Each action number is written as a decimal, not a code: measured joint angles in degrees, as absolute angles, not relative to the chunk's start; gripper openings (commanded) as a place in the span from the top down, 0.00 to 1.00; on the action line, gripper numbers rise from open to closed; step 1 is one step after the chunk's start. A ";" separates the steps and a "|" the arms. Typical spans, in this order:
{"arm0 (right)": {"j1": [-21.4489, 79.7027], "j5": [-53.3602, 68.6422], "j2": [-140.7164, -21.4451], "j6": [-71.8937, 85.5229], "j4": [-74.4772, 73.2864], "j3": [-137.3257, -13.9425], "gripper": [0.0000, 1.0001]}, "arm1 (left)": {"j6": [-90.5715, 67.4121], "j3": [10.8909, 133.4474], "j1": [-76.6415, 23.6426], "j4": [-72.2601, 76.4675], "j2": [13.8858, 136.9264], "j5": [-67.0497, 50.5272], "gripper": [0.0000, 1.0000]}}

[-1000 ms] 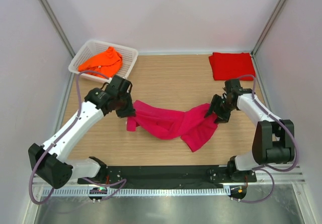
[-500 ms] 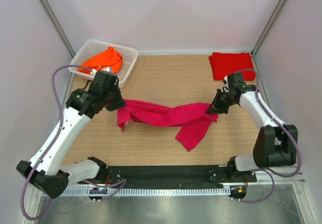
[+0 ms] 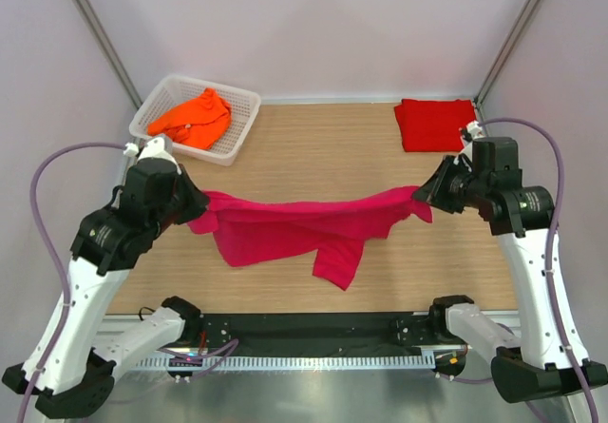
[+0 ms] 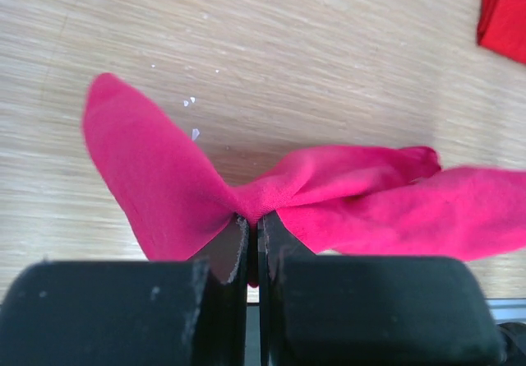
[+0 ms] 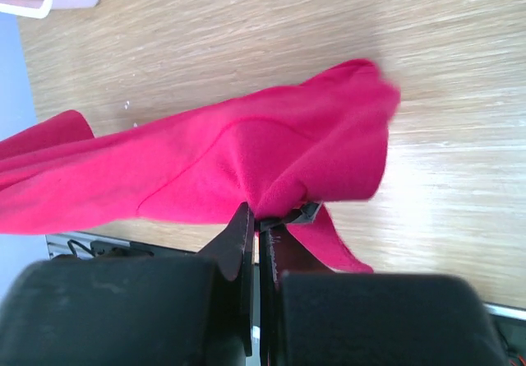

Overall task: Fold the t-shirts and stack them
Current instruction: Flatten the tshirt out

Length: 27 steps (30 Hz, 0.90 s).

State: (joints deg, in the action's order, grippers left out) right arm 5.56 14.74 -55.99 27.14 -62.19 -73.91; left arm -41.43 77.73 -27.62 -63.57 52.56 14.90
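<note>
1. Above the middle of the table [image 3: 323,147], the magenta-pink t-shirt [image 3: 294,228] hangs stretched between the two arms. Its upper edge runs taut from side to side, while the body and one sleeve droop toward the near edge. Whether the lowest part touches the wood I cannot tell.
2. The left gripper [image 4: 253,228] is clamped on a bunched pinch of cloth at the shirt's left end, jaws almost together with only fabric between them.
3. The right gripper [image 5: 261,228] is closed tight on a gathered fold at the shirt's right end.
4. The red t-shirt [image 3: 435,124] lies folded flat in the far right corner. The orange t-shirt [image 3: 193,119] sits crumpled in the white basket [image 3: 245,109] at the far left.
5. The shirt looks light, soft and limp, so it will likely sag wherever it is unsupported and keep no shape of its own. It is neither fragile nor slippery, though a shallow pinch could slide off under tension.
6. The best holds are probably two matching corners, at the shoulders or the hem, so that it spreads flat. Both present grips are bunched, and it is unclear which parts they have.
</note>
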 measured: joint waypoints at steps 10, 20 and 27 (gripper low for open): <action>5.56 11.51 -56.42 28.08 -68.47 -84.05 0.99 | -39.92 77.76 -27.62 -64.88 53.52 14.92 0.96; 5.56 14.09 -56.66 31.22 -68.73 -67.46 0.99 | -33.26 77.43 -27.62 -68.27 72.69 11.90 1.00; 5.56 14.81 -54.13 31.64 -71.68 -65.04 0.99 | -30.98 75.33 -27.18 -68.64 76.71 9.10 1.00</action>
